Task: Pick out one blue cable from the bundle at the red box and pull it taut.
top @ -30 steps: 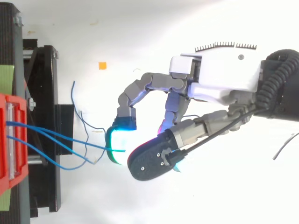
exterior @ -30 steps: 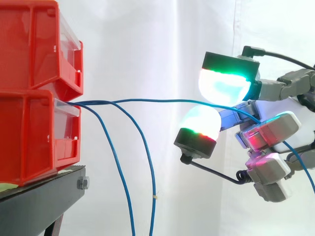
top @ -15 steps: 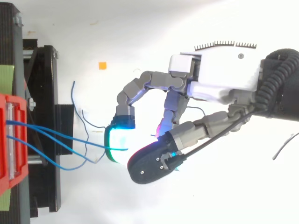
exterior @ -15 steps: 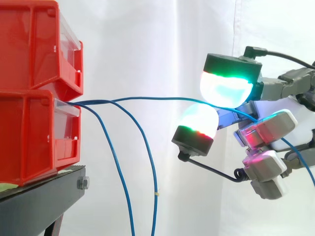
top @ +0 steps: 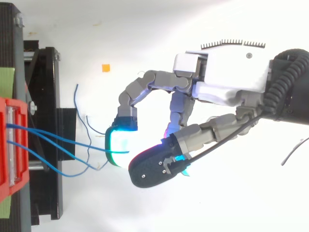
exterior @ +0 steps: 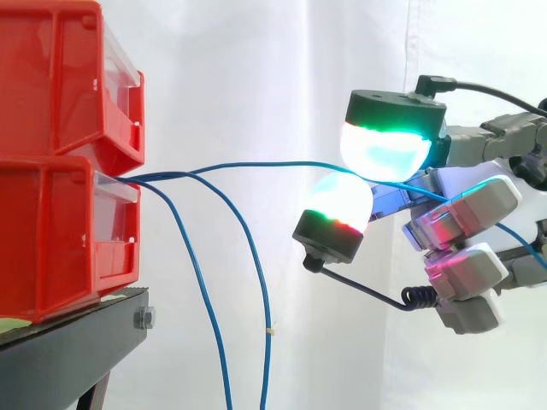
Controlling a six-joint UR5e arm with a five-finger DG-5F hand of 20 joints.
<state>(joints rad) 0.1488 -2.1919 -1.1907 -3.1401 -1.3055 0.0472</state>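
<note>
One blue cable point(exterior: 256, 166) runs from the lower red bin point(exterior: 60, 231) almost level to the right, with a slight hump, to my hand point(exterior: 461, 213). It passes between two glowing fingertips point(exterior: 385, 149), one above and one below, which close on it. Past them the cable slopes down behind the hand. From above, the same cable point(top: 63, 140) leaves the red bin point(top: 5, 145) and ends at the cyan pad of my hand point(top: 231, 79). Two other blue cables point(exterior: 205, 290) come out of the same bin and hang down slack.
An upper red bin point(exterior: 60, 77) sits on the lower one, both on the black stand point(exterior: 77, 342). Seen from above, loose blue cable ends point(top: 76, 104) lie beside the stand point(top: 48, 121), and a small orange square point(top: 105, 68) lies on the white floor.
My hand has shifted a little left toward the bins and slightly up, still closed on the cable. The cable between bin and fingertips now bows up a bit more.
</note>
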